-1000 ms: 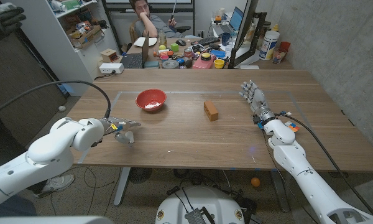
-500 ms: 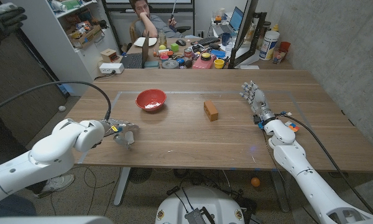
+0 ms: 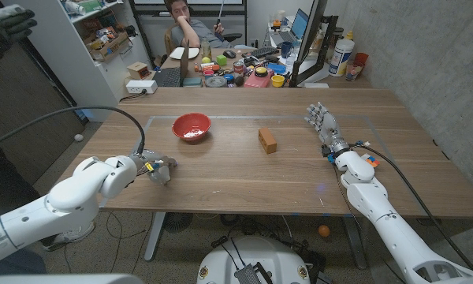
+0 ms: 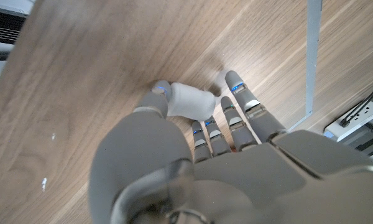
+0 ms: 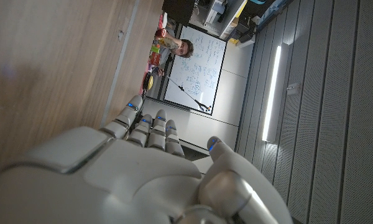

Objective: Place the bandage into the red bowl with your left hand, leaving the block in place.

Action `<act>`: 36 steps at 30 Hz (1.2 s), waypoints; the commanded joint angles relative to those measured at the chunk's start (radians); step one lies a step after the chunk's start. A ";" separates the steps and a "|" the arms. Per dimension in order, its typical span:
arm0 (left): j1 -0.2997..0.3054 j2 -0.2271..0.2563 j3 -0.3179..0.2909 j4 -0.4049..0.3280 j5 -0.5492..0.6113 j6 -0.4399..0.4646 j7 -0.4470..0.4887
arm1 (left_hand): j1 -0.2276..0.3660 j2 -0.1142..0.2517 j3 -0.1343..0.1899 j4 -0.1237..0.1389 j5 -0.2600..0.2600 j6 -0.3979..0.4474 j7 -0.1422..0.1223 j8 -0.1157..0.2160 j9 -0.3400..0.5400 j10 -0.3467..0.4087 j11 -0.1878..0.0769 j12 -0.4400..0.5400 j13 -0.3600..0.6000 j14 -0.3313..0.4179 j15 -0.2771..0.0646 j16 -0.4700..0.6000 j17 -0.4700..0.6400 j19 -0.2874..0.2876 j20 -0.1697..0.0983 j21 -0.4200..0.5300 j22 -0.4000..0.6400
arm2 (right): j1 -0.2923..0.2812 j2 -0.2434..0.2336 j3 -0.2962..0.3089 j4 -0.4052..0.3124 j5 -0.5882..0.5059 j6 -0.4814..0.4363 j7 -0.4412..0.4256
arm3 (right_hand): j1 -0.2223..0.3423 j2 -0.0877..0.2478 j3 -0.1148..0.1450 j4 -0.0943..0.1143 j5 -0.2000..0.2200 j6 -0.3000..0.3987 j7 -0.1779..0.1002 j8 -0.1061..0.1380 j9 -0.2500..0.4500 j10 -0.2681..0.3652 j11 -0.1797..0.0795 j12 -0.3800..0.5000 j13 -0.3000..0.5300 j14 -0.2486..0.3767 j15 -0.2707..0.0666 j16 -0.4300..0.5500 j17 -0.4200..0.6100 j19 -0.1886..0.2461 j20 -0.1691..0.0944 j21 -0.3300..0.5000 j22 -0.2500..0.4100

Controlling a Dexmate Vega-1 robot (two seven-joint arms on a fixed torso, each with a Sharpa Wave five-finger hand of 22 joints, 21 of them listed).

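The white bandage roll lies against the wooden table, between the thumb and fingers of my left hand, which are still closing on it. In the head view my left hand is near the table's front left, its fingers curled down and hiding the roll. The red bowl stands farther back and slightly right of that hand, with something white inside. An orange-brown block stands near the table's middle, right of the bowl. My right hand waits at the right side with fingers straight and apart, holding nothing; its back fills the right wrist view.
A person sits behind the table at a cluttered desk. A white power strip lies just off the table's far left corner. A thin tape line runs across the tabletop behind the bowl and block.
My left hand's fingers have curled in around the bandage and the arm has edged slightly to the right. The right arm, bowl and block have not moved.
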 commanded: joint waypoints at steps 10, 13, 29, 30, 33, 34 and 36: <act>0.060 -0.038 0.015 0.031 0.070 0.006 0.368 | 0.268 0.097 0.061 -0.002 -0.082 0.678 0.002 0.082 0.001 0.681 -0.022 0.008 0.020 0.674 -0.198 0.069 0.027 0.291 -0.118 0.232 0.013 | 0.030 0.006 0.007 0.056 0.002 0.009 0.021 | -0.012 0.057 0.006 -0.002 0.006 0.009 -0.002 0.007 0.004 0.009 -0.002 0.005 0.005 0.009 0.001 0.001 0.003 0.012 -0.025 -0.004 0.005; 0.063 -0.042 0.012 0.032 0.071 0.005 0.383 | 0.280 0.094 0.054 0.001 -0.084 0.737 0.016 0.085 0.002 0.745 -0.021 0.015 0.040 0.748 -0.195 0.090 0.044 0.321 -0.122 0.274 0.014 | 0.036 0.008 0.007 0.064 0.002 0.011 0.025 | -0.012 0.056 0.006 -0.002 0.006 0.008 -0.001 0.007 0.004 0.009 -0.001 0.005 0.005 0.010 0.001 0.001 0.003 0.013 -0.026 -0.004 0.005; 0.126 -0.061 -0.056 0.015 0.060 -0.002 0.495 | 0.300 0.071 0.047 -0.004 -0.088 0.805 0.042 0.078 0.001 0.811 -0.023 0.027 0.075 0.839 -0.193 0.113 0.062 0.363 -0.132 0.336 0.013 | 0.040 0.009 0.012 0.072 -0.001 0.015 0.033 | -0.012 0.054 0.006 -0.003 0.006 0.008 0.000 0.007 0.004 0.009 0.000 0.005 0.005 0.010 0.001 0.001 0.002 0.015 -0.025 -0.007 0.005; 0.134 -0.062 -0.066 0.013 0.054 -0.006 0.503 | 0.301 0.070 0.047 -0.004 -0.089 0.808 0.042 0.078 0.001 0.814 -0.023 0.027 0.076 0.842 -0.193 0.114 0.062 0.364 -0.132 0.338 0.013 | 0.040 0.009 0.012 0.071 -0.001 0.016 0.033 | -0.012 0.054 0.006 -0.003 0.006 0.008 -0.001 0.007 0.004 0.009 0.000 0.005 0.005 0.011 0.001 0.001 0.002 0.015 -0.025 -0.007 0.005; 0.150 -0.063 -0.082 0.005 0.062 -0.005 0.516 | 0.304 0.066 0.046 -0.005 -0.089 0.817 0.042 0.078 0.001 0.820 -0.022 0.029 0.079 0.851 -0.193 0.117 0.065 0.367 -0.134 0.343 0.012 | 0.039 0.009 0.013 0.070 0.000 0.015 0.034 | -0.012 0.055 0.006 -0.003 0.006 0.008 -0.001 0.007 0.004 0.009 0.000 0.005 0.005 0.010 0.000 0.001 0.002 0.015 -0.026 -0.008 0.005; 0.155 -0.064 -0.091 0.002 0.059 -0.008 0.519 | 0.305 0.065 0.046 -0.005 -0.089 0.818 0.046 0.077 0.001 0.821 -0.022 0.029 0.080 0.855 -0.193 0.119 0.066 0.367 -0.134 0.344 0.012 | 0.039 0.009 0.013 0.070 0.000 0.015 0.034 | -0.012 0.055 0.006 -0.003 0.006 0.009 -0.001 0.007 0.004 0.009 0.000 0.005 0.005 0.010 0.000 0.001 0.002 0.015 -0.026 -0.008 0.005; 0.171 -0.069 -0.110 -0.002 0.059 -0.012 0.537 | 0.306 0.064 0.045 -0.005 -0.090 0.822 0.047 0.077 0.001 0.822 -0.022 0.029 0.082 0.858 -0.193 0.120 0.067 0.369 -0.134 0.347 0.012 | 0.039 0.008 0.013 0.070 0.000 0.016 0.036 | -0.012 0.055 0.006 -0.003 0.006 0.009 0.000 0.007 0.004 0.009 0.000 0.005 0.005 0.011 0.001 0.001 0.002 0.015 -0.026 -0.008 0.005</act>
